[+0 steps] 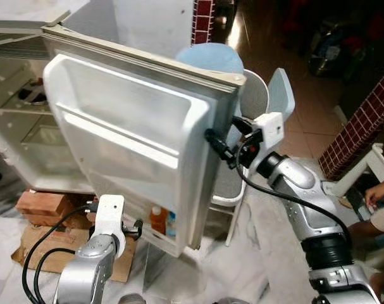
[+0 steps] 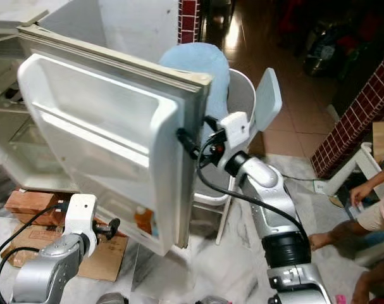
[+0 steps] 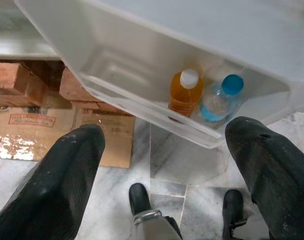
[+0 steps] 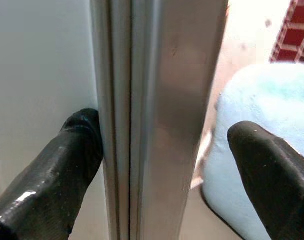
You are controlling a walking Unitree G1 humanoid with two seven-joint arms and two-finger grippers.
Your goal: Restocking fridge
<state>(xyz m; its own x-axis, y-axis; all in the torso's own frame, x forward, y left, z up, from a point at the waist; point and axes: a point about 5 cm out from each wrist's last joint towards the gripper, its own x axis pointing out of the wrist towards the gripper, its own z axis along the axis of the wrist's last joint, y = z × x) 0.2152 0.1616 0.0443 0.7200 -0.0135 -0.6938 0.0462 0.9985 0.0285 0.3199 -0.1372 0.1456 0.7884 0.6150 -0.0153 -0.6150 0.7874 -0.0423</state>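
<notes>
The fridge door (image 1: 135,136) is standing wide open, with its white inside facing the robot. The fridge (image 1: 18,120) itself is sitting behind it on the left, with its shelves showing.

The right gripper (image 1: 218,147) is reaching up to the free edge of the door. In the right wrist view, its two black fingers (image 4: 56,170) are spreading apart around the door's edge. One finger is touching the white inside face. The other finger is staying off the door on the outer side, so the gripper is sitting open around the edge and not squeezing it.

The left gripper (image 1: 133,229) is hanging low, near the bottom of the door. In the left wrist view, its fingers (image 3: 66,175) are spreading wide and carrying nothing. They are pointing at the bottom door shelf (image 3: 141,107).

An orange bottle (image 3: 185,95) with a white cap is standing in that shelf. A clear bottle (image 3: 221,100) with a blue cap is standing right beside it, touching it.

Under the fridge, bricks (image 1: 43,206) are lying on flat cardboard (image 1: 49,244) on the marble floor (image 1: 255,266). A white chair (image 1: 252,101) with a blue cushion (image 1: 210,58) is standing behind the door. A person's hand (image 1: 373,193) is showing at the far right.
</notes>
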